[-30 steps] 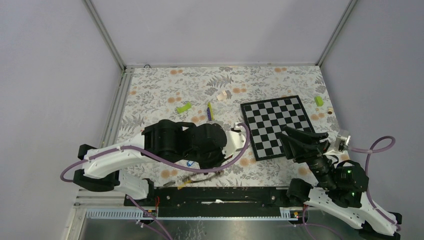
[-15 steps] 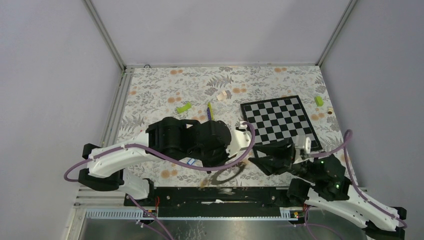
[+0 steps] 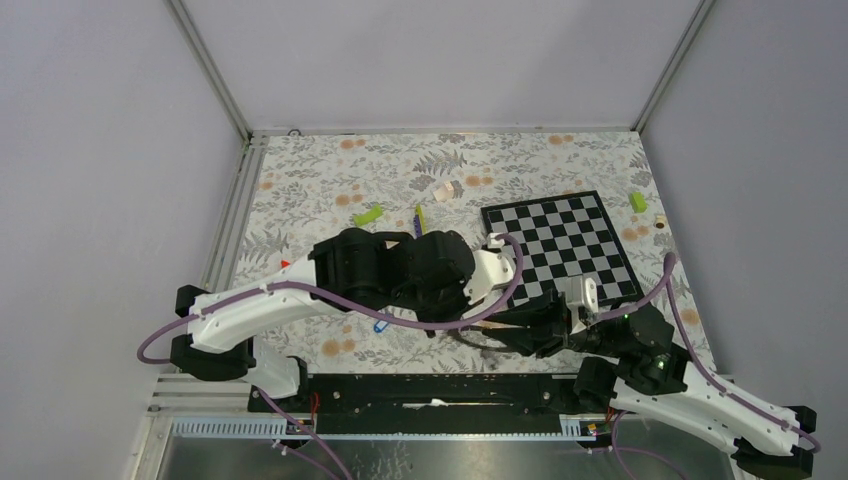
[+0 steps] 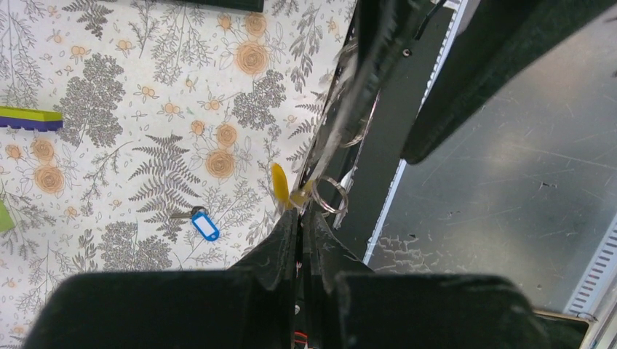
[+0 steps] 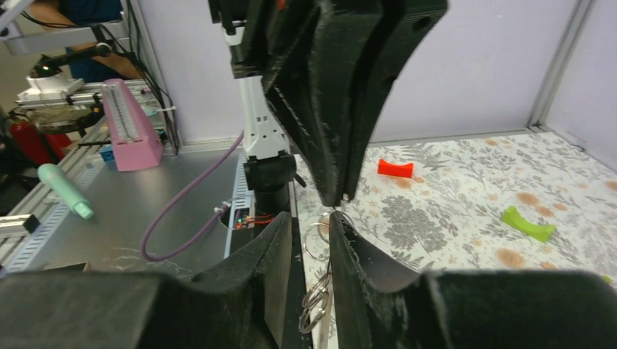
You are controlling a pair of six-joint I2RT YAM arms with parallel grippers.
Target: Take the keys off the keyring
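Observation:
My left gripper [image 4: 300, 217] is shut on the keyring bunch and holds it above the table's front edge. A yellow key head [image 4: 280, 190] and a small silver ring [image 4: 331, 195] hang at its fingertips. The large keyring [image 4: 340, 125] shows edge-on and blurred beyond them. My right gripper [image 5: 311, 222] is open, its jaws either side of the hanging silver rings [image 5: 317, 240], right below the left gripper [image 5: 335, 94]. In the top view both grippers meet near the front rail, with the right gripper [image 3: 503, 336] reaching left. A blue key [image 4: 204, 225] lies loose on the table [image 3: 381, 325].
A chessboard [image 3: 560, 250] lies at the right. Lime-green blocks [image 3: 367, 215] [image 3: 637, 201] and a yellow-green stick [image 3: 420, 222] lie farther back. A red block [image 5: 395, 168] sits on the cloth. The black rail [image 3: 400, 387] runs along the front edge.
My right arm has swung left from the chessboard's corner to the left gripper. The left gripper has kept hold of the ring bunch and shifted slightly right. The blue key has stayed on the table.

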